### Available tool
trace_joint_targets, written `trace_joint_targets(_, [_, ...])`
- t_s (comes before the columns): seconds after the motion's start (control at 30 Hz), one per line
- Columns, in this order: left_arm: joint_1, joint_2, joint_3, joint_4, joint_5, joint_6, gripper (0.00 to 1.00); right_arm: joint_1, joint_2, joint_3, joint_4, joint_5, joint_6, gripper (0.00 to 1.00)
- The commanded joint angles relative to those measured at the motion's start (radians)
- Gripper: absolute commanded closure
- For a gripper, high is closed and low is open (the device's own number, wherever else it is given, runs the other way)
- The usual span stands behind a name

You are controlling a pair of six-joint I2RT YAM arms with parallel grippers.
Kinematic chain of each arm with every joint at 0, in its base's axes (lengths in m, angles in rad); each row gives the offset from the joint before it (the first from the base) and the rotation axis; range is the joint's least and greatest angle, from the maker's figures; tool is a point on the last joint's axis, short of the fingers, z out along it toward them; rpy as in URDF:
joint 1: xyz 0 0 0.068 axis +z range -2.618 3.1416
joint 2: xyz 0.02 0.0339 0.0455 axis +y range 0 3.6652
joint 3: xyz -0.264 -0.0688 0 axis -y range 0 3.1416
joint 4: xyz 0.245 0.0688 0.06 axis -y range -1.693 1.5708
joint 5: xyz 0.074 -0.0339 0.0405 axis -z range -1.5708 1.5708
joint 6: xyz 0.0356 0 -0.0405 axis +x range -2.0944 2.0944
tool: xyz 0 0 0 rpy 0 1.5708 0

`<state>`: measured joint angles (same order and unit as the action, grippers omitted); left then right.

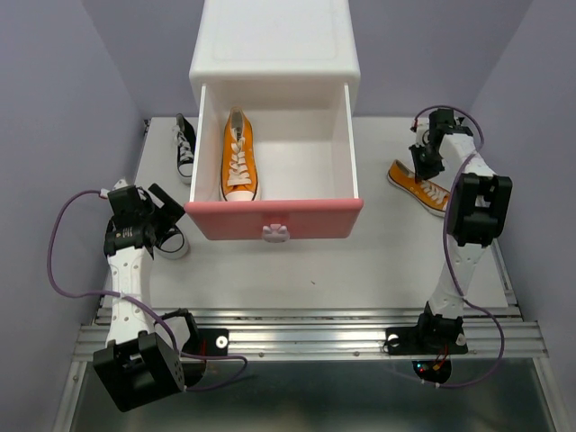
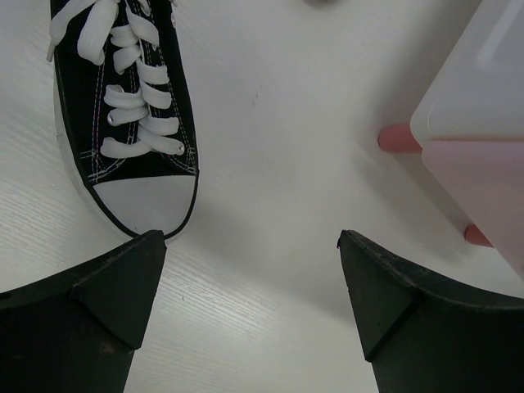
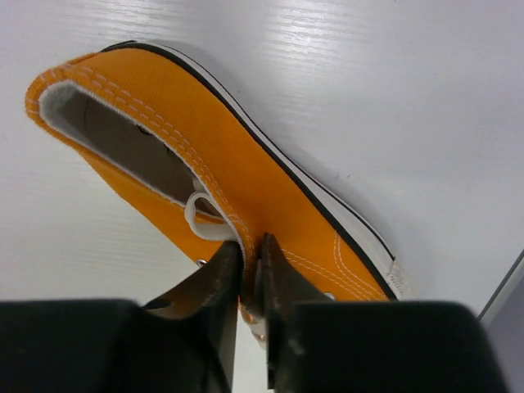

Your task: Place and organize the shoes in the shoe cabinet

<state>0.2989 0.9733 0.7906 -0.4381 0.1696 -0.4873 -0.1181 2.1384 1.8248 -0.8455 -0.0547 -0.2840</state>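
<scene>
The white shoe cabinet (image 1: 274,40) stands at the back with one pink-fronted drawer (image 1: 274,219) pulled out. One orange shoe (image 1: 239,157) lies in the drawer's left half. My right gripper (image 1: 424,165) is shut on the side wall of the second orange shoe (image 1: 423,189), right of the drawer; in the right wrist view the gripper (image 3: 252,266) pinches the shoe (image 3: 270,184) near its lace eyelets. My left gripper (image 1: 167,216) is open and empty above the table (image 2: 250,246), just in front of a black shoe's white toe cap (image 2: 131,115). Another black shoe (image 1: 185,146) lies left of the drawer.
The cabinet's corner (image 2: 483,123) and a pink foot (image 2: 397,137) lie close to the right of my left gripper. The open drawer overhangs the table's middle. Purple walls close in both sides. A metal rail (image 1: 306,337) runs along the near edge.
</scene>
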Motion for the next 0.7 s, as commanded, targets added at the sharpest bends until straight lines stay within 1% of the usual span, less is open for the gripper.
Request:
trace_joint_targets(0.0, [0.003, -0.018, -0.011, 0.021, -0.016, 0.001, 0.01, 0.011, -0.012, -0.006, 0.022, 0.016, 0.019, 0.88])
trace_joint_targets(0.07, [0.003, -0.016, -0.013, 0.021, -0.016, -0.005, 0.01, 0.011, -0.025, 0.001, 0.029, 0.047, 0.046, 0.99])
trace_joint_targets(0.2, [0.003, -0.012, -0.011, 0.022, -0.013, -0.013, 0.01, 0.011, -0.063, 0.024, 0.054, 0.093, 0.137, 0.99])
trace_joint_targets(0.23, [0.003, -0.010, -0.011, 0.022, -0.013, -0.016, 0.01, 0.011, -0.101, 0.010, 0.069, 0.096, 0.196, 0.99])
trace_joint_targets(0.3, [0.003, -0.007, -0.008, 0.016, -0.015, -0.026, 0.01, 0.011, -0.156, -0.025, 0.132, 0.076, 0.252, 0.99])
trace_joint_targets(0.33, [0.002, -0.002, -0.005, 0.015, -0.013, -0.030, 0.01, 0.011, -0.190, -0.076, 0.161, 0.070, 0.320, 1.00])
trace_joint_targets(0.37, [0.003, 0.001, -0.002, 0.013, -0.013, -0.033, 0.01, 0.011, -0.259, -0.102, 0.215, 0.067, 0.354, 0.99])
trace_joint_targets(0.4, [0.003, 0.004, 0.007, 0.006, -0.012, -0.034, 0.01, 0.011, -0.293, -0.143, 0.238, 0.065, 0.402, 0.99])
trace_joint_targets(0.47, [0.003, 0.007, 0.019, -0.002, -0.012, -0.034, 0.01, 0.011, -0.356, -0.163, 0.267, 0.065, 0.460, 0.99])
trace_joint_targets(0.57, [0.003, 0.011, 0.047, -0.019, -0.013, -0.030, 0.01, 0.011, -0.478, -0.174, 0.267, 0.017, 0.526, 0.99])
trace_joint_targets(0.67, [0.003, 0.018, 0.079, -0.039, -0.005, -0.028, 0.01, 0.011, -0.544, -0.151, 0.261, 0.023, 0.603, 0.99])
